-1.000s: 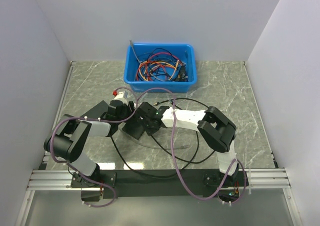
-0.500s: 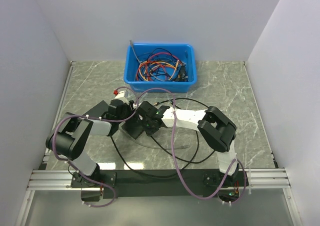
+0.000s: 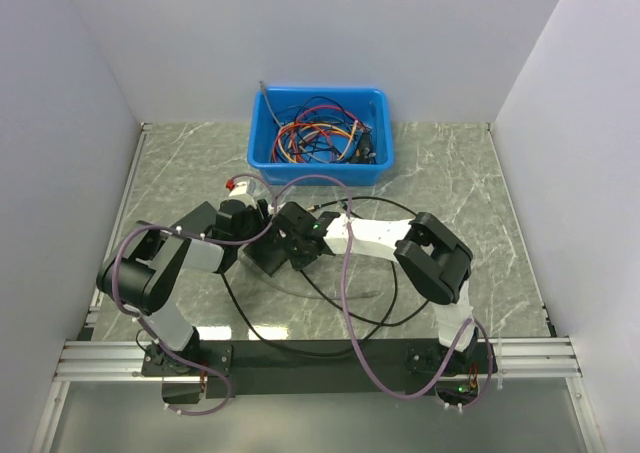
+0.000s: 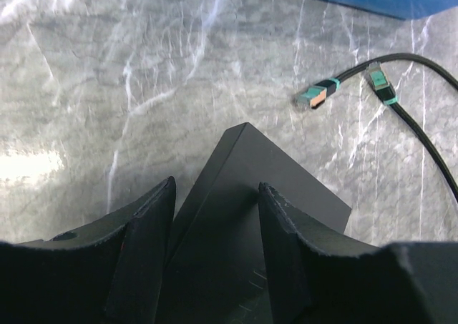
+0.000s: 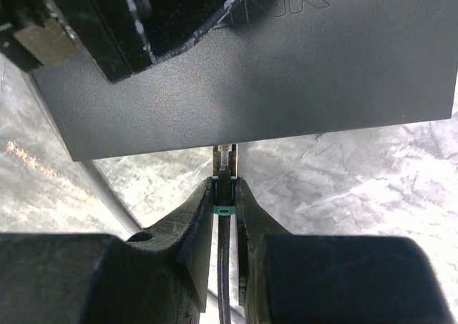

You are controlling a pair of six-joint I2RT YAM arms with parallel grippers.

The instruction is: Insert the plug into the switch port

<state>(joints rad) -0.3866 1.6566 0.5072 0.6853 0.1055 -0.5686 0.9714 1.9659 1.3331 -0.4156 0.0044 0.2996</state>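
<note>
Seen from above, two robot arms meet at the middle of a grey marble-patterned table point(image 3: 460, 193), in front of a blue bin point(image 3: 262, 155) full of tangled coloured cables. The right gripper point(image 5: 225, 185) is closed on the plug point(image 5: 224, 159), pinching it just ahead of a teal band on its black cable. The plug's tip sits at the near edge of the black switch point(image 5: 286, 74), which fills the top of the right wrist view (whether the tip is inside a port cannot be seen). The left gripper point(image 4: 215, 189) has its fingers point(image 4: 147, 245) partly apart over the switch, whose corner juts out between them; I cannot tell whether they clamp it. Beyond that corner two loose cable ends point(image 4: 316, 95) with teal boots lie on the table
</note>
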